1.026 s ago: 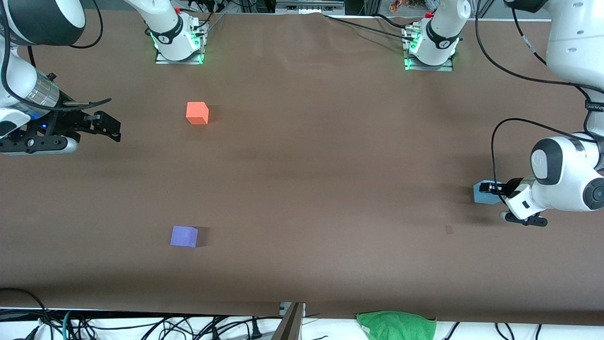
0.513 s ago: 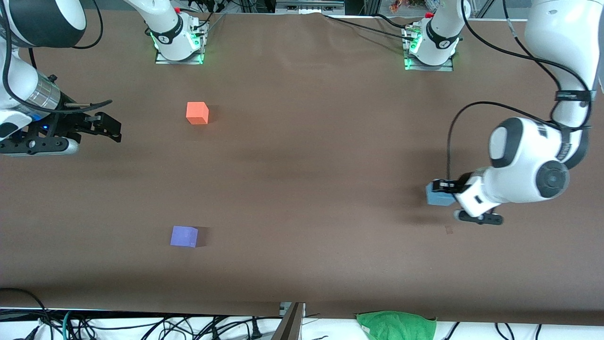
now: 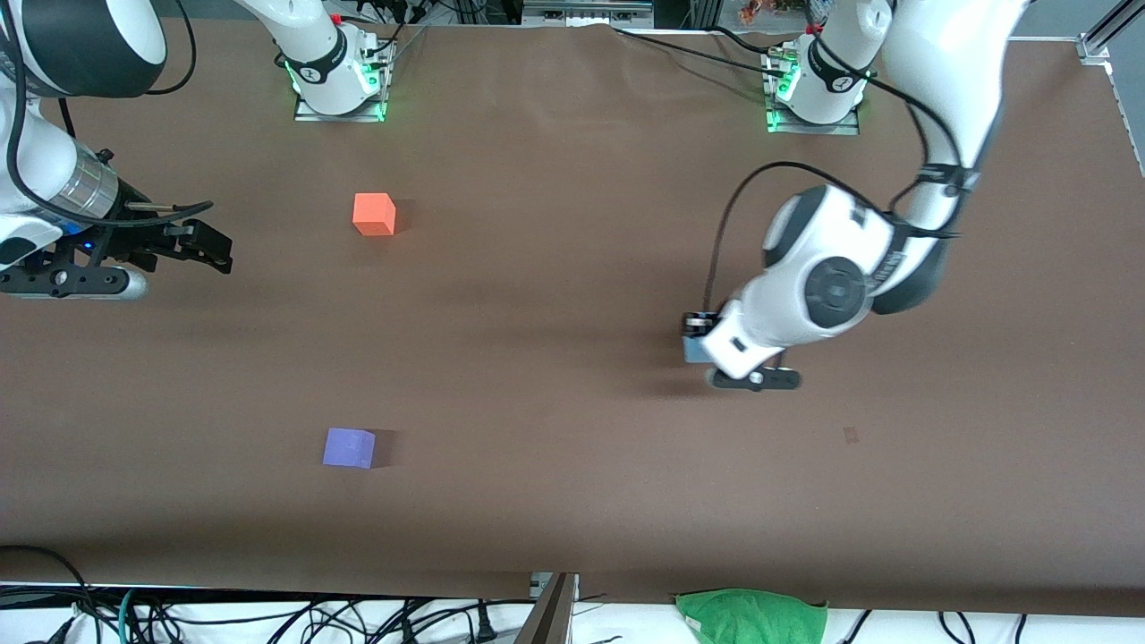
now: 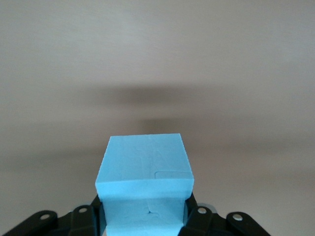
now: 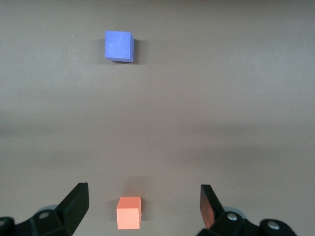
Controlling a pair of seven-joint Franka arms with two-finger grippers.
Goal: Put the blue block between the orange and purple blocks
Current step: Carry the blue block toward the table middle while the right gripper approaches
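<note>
Over at the right arm's end of the tabletop (image 3: 572,501), the right pincer (image 3: 201,243) waits, spread wide and empty. Taking the orange block (image 3: 373,215) as landmark, the purple block (image 3: 349,447) lies nearer the front camera than it. Well apart from it, toward the left arm's end, the left pincer (image 3: 699,333) grips the blue block (image 4: 144,169), well above bare tabletop.

I see a plain sky-blue block (image 4: 145,172) in the black left gripper (image 3: 696,338) over the brown table (image 3: 555,295) — on that table, a bright orange block (image 3: 373,215) and a violet-purple block (image 3: 349,447); a green cloth (image 3: 750,615) at its edge.
</note>
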